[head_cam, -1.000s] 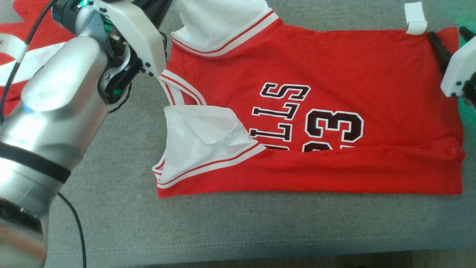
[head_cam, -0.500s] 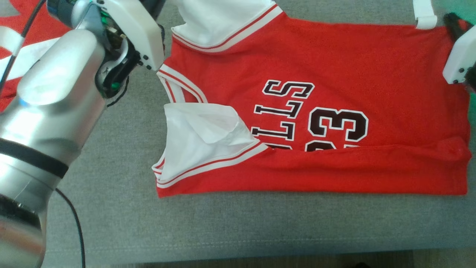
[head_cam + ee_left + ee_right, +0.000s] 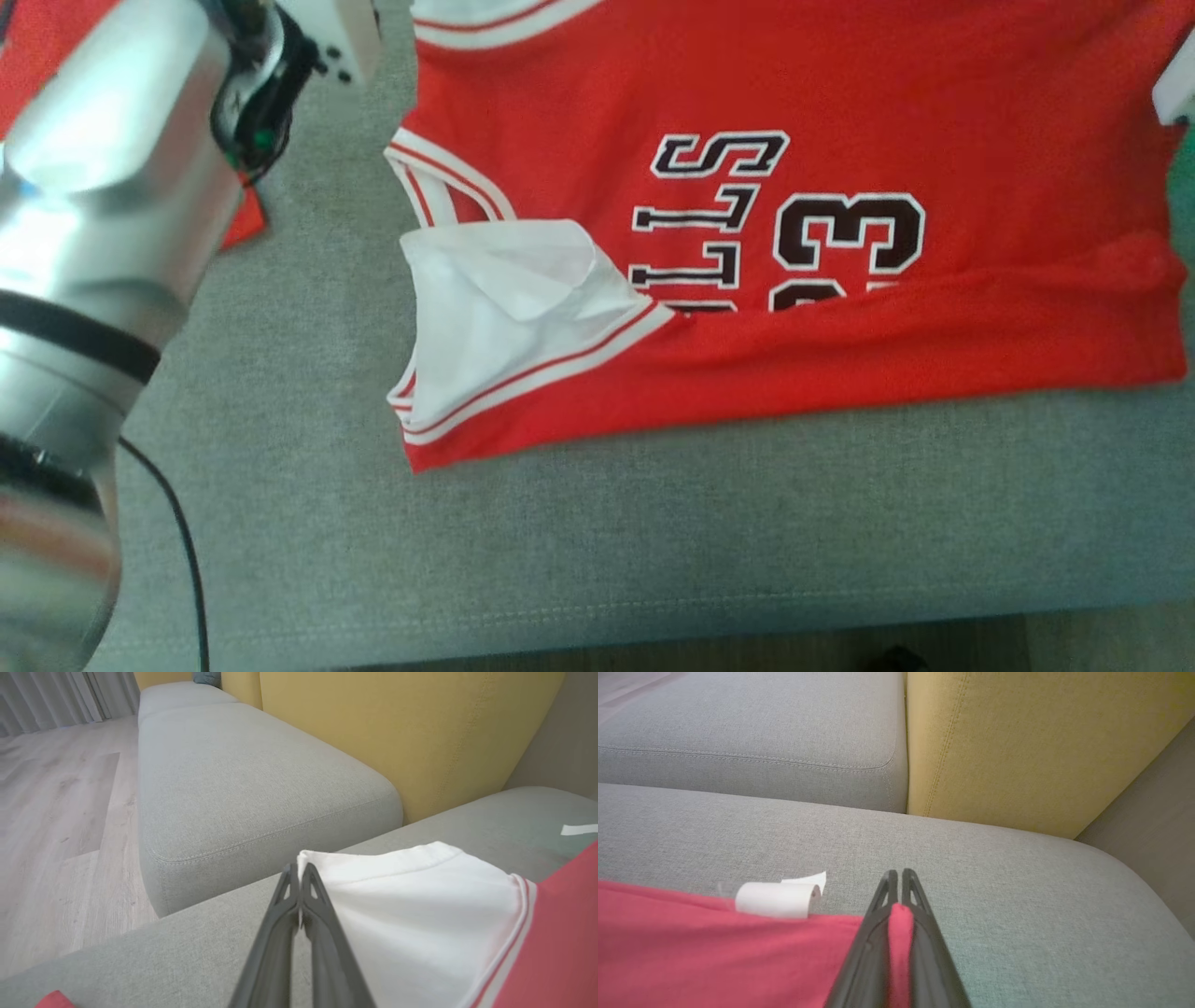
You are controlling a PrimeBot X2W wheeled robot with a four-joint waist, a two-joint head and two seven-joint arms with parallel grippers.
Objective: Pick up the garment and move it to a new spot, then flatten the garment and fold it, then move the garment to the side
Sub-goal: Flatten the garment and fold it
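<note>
A red basketball jersey (image 3: 840,373) lies spread across the grey sofa seat (image 3: 579,560). Its dark, white-edged lettering and number (image 3: 845,229) read sideways in the head view. The long edge nearest the camera is folded up over the body, covering the lower part of the print. A white armhole panel (image 3: 504,308) with red and white striped trim sits crumpled at the jersey's left end. The silver left arm (image 3: 93,215) fills the left side of that view, and a black cable (image 3: 182,560) hangs below it. In the left wrist view the left jaws are pressed together on the corner of the other white panel (image 3: 411,914), the dark fingers (image 3: 280,933) meeting with the thin white edge caught between them. Beyond lie a second grey cushion (image 3: 252,779), a yellow backrest (image 3: 402,732) and pale wooden floor (image 3: 56,812). In the right wrist view the right jaws are likewise closed, pinching a fold of red fabric (image 3: 900,921) at the jersey's far corner. A curled white tag (image 3: 775,899) sits on the hem just beside them, well short of the yellow backrest behind. A scrap of another red cloth (image 3: 245,219) shows beside the left arm, apart from the jersey.
</note>
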